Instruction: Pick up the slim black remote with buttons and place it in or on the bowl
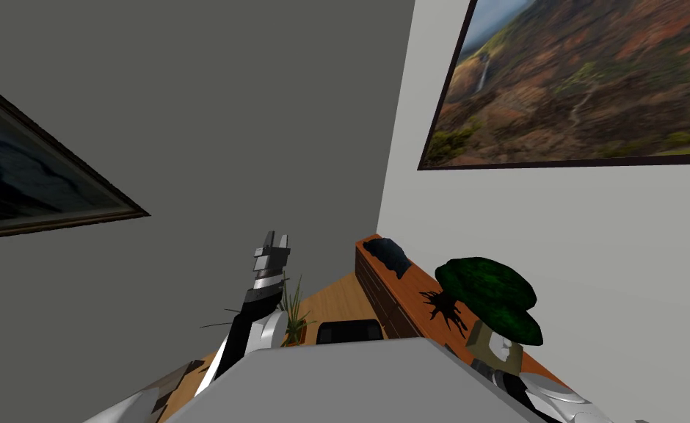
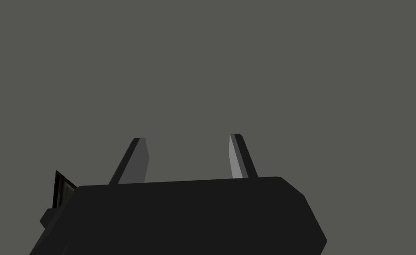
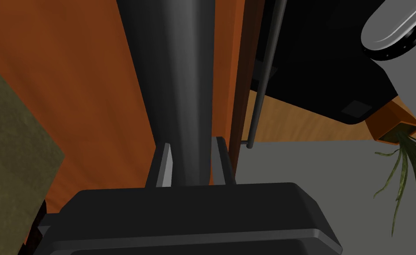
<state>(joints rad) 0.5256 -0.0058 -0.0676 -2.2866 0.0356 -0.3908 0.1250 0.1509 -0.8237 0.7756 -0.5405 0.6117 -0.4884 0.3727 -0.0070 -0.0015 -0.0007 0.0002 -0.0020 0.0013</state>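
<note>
A slim dark grey remote [image 3: 180, 88] lies lengthwise on the orange-brown wooden top [image 3: 70, 88] of a long cabinet [image 1: 409, 294]. My right gripper [image 3: 194, 142] is down over the remote's near end, its two fingers pressed against the long sides. At the far end of that cabinet top lies a dark, rounded, bowl-like thing [image 1: 387, 255]. My left gripper [image 1: 271, 242] is raised in front of the grey wall, open, with nothing between its fingers [image 2: 136, 159].
A bushy green plant [image 1: 494, 294] in an olive pot [image 1: 487, 345] stands on the cabinet right beside my right hand; the pot [image 3: 12, 146] is close to the gripper. A small grassy plant [image 1: 292, 316] in an orange pot [image 3: 395, 126] and a black block [image 1: 349, 332] are below, on the wooden floor.
</note>
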